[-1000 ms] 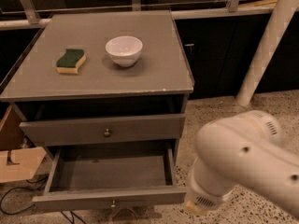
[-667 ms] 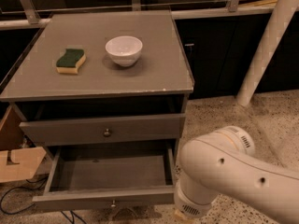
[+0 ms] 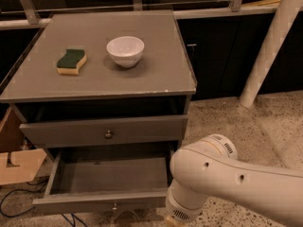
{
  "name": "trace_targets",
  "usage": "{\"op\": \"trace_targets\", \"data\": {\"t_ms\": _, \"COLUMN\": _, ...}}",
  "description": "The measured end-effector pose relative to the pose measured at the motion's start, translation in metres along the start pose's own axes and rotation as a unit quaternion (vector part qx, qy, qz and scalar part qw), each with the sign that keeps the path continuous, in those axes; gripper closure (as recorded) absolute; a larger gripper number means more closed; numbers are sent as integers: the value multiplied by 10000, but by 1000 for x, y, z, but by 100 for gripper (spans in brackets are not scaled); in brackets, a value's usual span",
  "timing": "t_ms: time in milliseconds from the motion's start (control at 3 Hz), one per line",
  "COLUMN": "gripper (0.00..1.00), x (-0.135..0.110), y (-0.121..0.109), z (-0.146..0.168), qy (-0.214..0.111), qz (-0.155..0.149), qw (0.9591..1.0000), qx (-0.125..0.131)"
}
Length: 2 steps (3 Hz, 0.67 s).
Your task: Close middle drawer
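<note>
The middle drawer (image 3: pixel 111 176) of the grey cabinet is pulled far out, and its bare grey inside shows. Its flat front panel (image 3: pixel 71 204) sits near the bottom edge and carries a tiny metal knob (image 3: pixel 114 206). My white arm (image 3: pixel 213 181) fills the lower right, and its rounded end is close to the drawer's right front corner. My gripper is hidden below the arm at the bottom edge of the view. Above the open drawer is another grey drawer front (image 3: pixel 142 129) with a larger round knob (image 3: pixel 108 134).
On the cabinet top (image 3: pixel 156 74) stand a white bowl (image 3: pixel 125 50) and a green-and-yellow sponge (image 3: pixel 71 61). A cardboard box (image 3: pixel 16 164) and cables (image 3: pixel 12 197) lie on the floor at left. A white post (image 3: pixel 272 46) rises at right from the speckled floor.
My arm has swung left and lower, toward the open drawer's right front corner. The drawer, bowl and sponge have not moved.
</note>
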<state>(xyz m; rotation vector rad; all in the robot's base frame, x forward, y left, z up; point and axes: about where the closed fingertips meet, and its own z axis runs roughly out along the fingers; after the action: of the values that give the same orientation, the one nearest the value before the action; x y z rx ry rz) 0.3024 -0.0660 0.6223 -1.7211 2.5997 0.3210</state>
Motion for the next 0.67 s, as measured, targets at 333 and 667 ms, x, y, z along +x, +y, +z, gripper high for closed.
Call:
{"op": "trace_targets", "data": {"t_ms": 333, "gripper": 100, "x": -13, "y": -2, "z": 33, "qy": -269, "qz": 339, "qw": 9991, "qx": 34}}
{"op": "trace_targets", "data": {"t_ms": 667, "gripper": 100, "x": -39, "y": -33, "z": 64, "qy": -657, "qz": 665, "qw": 9953, "qx": 242}}
